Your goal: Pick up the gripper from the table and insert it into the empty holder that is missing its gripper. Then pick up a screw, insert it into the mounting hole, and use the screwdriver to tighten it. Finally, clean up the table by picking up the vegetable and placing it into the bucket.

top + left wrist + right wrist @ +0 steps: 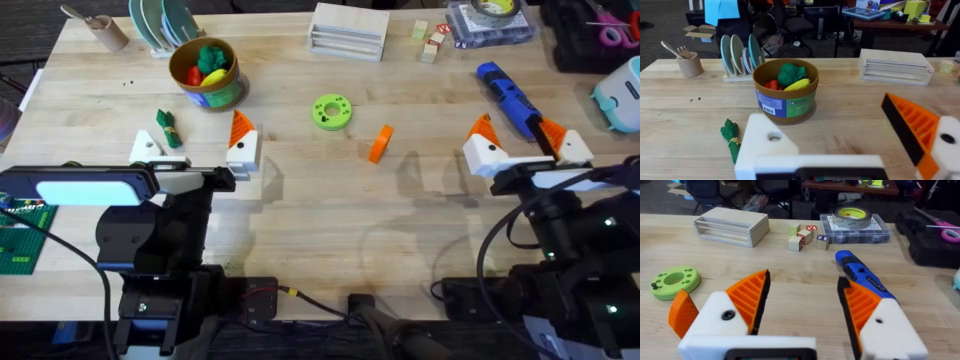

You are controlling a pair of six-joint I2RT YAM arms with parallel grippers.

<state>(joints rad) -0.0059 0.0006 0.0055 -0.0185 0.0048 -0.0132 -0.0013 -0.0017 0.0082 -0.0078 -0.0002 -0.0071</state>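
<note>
The small orange piece (380, 143) lies flat on the wood mid-table, and shows beside my right fingers (681, 314). My left gripper (192, 138) (830, 125) stands open. One of its jaws is the bare white holder (147, 146) (767, 142) with a mounting hole; the other carries an orange pad. The dark green vegetable (167, 128) (731, 137) lies just beyond the holder. Farther on is the bucket (232, 85) (786, 102), holding toy food. My right gripper (518, 132) (802, 305) is open, and the blue screwdriver (503, 88) (860, 271) lies ahead, its near end behind the right finger.
A lime-green ring (331, 111) (672, 280) lies mid-table. At the back stand a plate rack (160, 25), a wooden cup (105, 30), a white box (348, 30), small blocks (430, 42) and a clear case with tape (490, 22). Tiny dark specks (127, 83) dot the far left.
</note>
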